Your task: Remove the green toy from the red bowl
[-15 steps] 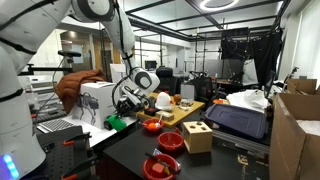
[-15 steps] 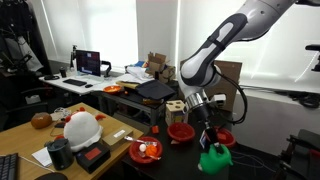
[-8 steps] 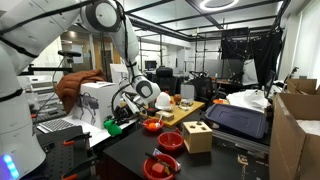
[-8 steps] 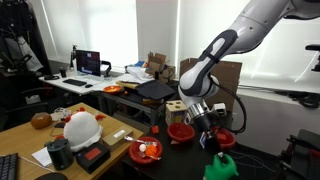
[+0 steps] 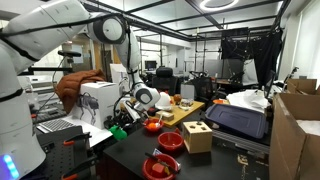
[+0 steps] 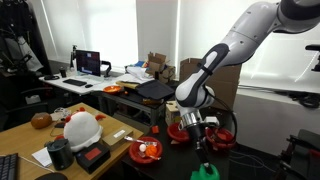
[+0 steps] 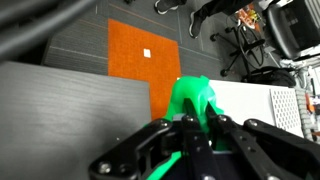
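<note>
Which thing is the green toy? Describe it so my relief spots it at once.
Follow the white robot arm down to the pincer at its low end. The green toy is clamped in that pincer. It is small, lumpy and bright green, whereas the bowls behind it are red.

- Arm (image 5: pixel 55 30): thick rounded links with a glossy white shell in both exterior views.
- Joints up from the hand (image 7: pixel 197 128): darker grey bands between the white links.
- Wrist cap (image 5: pixel 143 98), just behind the hand: round white disc set in a black ring.
- Hand: matte black, jointed linkage fingers; blurred in the wrist view.
- Cable (image 6: pixel 235 124): thin, black, looping out beside the hand.
- Far end from the hand: white casing with a blue light (image 5: pixel 10 165).
</note>
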